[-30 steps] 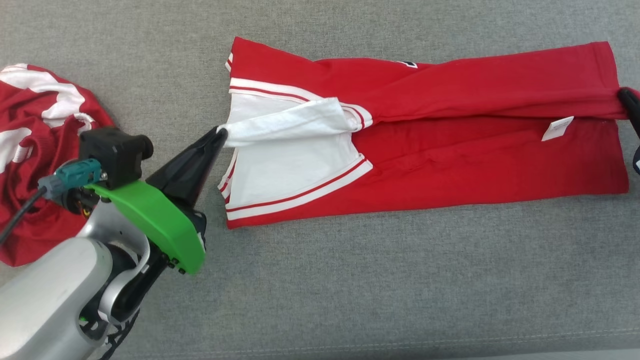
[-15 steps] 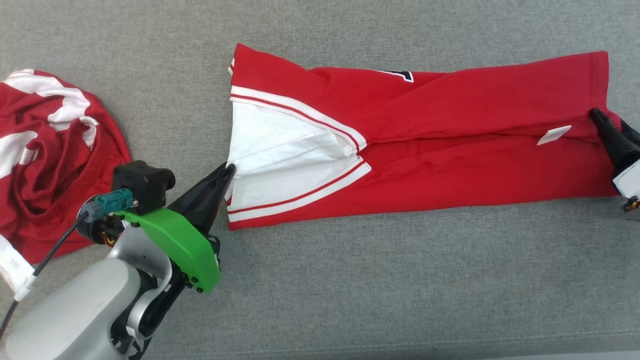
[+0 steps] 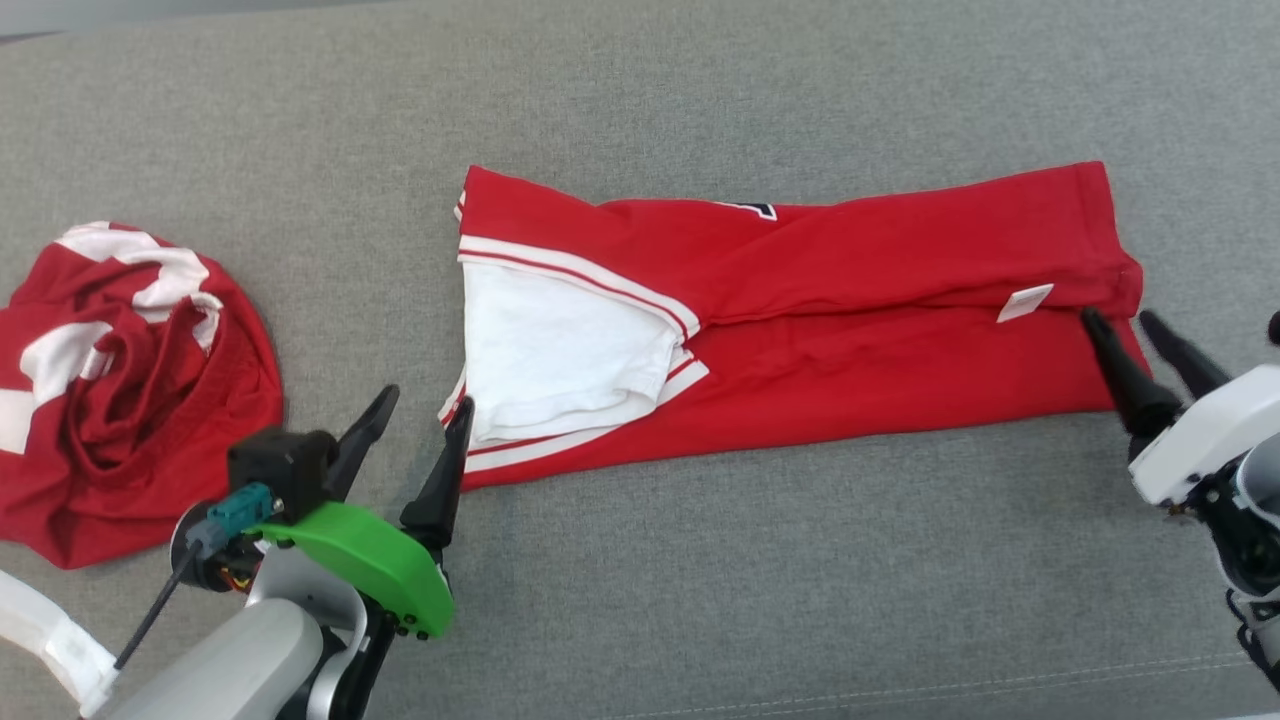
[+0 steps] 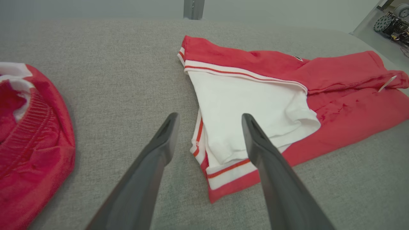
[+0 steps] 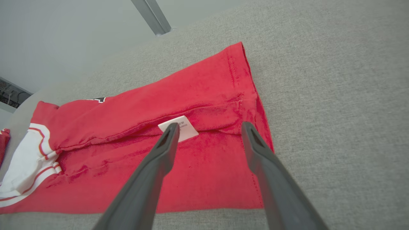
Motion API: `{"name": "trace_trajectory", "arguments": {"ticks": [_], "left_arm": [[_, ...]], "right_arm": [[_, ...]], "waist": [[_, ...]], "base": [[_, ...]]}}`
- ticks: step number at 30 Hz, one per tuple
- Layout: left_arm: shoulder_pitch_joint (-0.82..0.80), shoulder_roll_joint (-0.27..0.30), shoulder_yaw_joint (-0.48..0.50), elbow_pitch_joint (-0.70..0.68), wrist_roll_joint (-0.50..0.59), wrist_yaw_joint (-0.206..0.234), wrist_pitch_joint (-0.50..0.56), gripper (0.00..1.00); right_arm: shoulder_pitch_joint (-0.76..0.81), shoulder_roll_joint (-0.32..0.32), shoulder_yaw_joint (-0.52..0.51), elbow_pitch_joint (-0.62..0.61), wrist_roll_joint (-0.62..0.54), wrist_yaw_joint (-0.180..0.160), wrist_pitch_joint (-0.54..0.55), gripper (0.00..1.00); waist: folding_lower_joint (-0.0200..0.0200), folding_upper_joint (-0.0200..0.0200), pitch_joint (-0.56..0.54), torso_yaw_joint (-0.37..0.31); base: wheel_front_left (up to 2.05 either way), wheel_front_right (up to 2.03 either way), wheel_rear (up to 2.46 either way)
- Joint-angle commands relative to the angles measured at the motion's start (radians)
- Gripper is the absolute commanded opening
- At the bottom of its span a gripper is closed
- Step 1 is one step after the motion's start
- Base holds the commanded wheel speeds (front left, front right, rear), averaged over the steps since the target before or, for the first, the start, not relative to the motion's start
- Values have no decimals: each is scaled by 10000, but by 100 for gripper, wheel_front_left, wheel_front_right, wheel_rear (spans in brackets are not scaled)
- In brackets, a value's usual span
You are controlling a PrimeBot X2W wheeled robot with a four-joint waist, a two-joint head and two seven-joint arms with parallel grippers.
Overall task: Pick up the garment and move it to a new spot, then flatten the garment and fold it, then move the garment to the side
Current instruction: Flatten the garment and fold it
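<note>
Garment [image 3: 850, 330] lies folded on the bench [image 3: 700, 600]. At each end, a pair of jaws stands wide open, holding nothing.

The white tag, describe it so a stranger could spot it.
On the grey cushion, the long folded red garment lies centrally. Near its right end sits the white tag: small, rectangular, unlike the large white panel at the left end.

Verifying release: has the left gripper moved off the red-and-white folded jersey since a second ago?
Yes. Left gripper opened and drew back from the white sleeve, toward the lower-left hem corner of the jersey.
</note>
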Motion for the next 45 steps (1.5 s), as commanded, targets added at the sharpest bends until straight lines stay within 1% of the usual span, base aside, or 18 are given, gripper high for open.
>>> {"name": "trace_trajectory", "arguments": {"ticks": [1,4,8,12,15,19,22,26,30,35,39,45], "left_arm": [[355,-59,79,49,28,161,-232,100],[915,-279,323,121,-1,382,-662,100],[1632,-579,864,136,345,625,-913,100],[2468,-1118,1950,-209,1302,830,-922,100],[3101,-1582,2653,-444,2268,835,-917,100],[3866,-2228,3246,-498,3396,593,-918,100],[4278,-2692,3535,-364,4164,363,-919,100],[4615,-3226,3827,-125,4909,83,-920,100],[4776,-3610,4020,28,5482,-205,-921,100],[4746,-4067,4293,-10,6210,-512,-921,100],[4588,-4421,4524,-91,6626,-723,-921,100],[4518,-4815,4746,-74,7066,-1091,-922,100]], "right_arm": [[308,-12,270,-29,114,-1,-261,100],[557,-35,827,20,324,-1,-878,100],[786,-38,1427,197,513,-1,-1698,100],[849,15,1946,497,545,-1,-2550,100],[764,77,2244,852,357,-1,-3104,100],[596,253,2418,1457,330,-1,-3545,100],[470,353,2337,1954,249,-1,-3734,100],[264,433,1928,2693,7,-1,-3853,100],[-79,489,1436,3451,-331,-3,-3896,100],[-1037,506,636,4794,-781,-1,-3873,100],[-1857,362,372,5640,-1062,-1,-3450,100],[-2484,309,478,6562,-1312,-3,-2431,100]], "waist": [[1,0,-751,-306],[1,0,-1145,-380],[1,0,-1575,-431],[1,0,-1865,-403],[1,0,-1988,-332],[1,0,-2157,-134],[1,0,-2224,109],[1,0,-2205,420],[1,0,-2065,695],[1,0,-1592,993],[1,0,-1186,1242],[1,0,-806,1496]], "base": [[0,0,0],[0,0,0],[0,0,0],[0,0,0],[0,0,0],[0,0,0],[0,0,0],[0,0,0],[0,0,0],[0,0,0],[0,0,0],[0,0,0]]}}
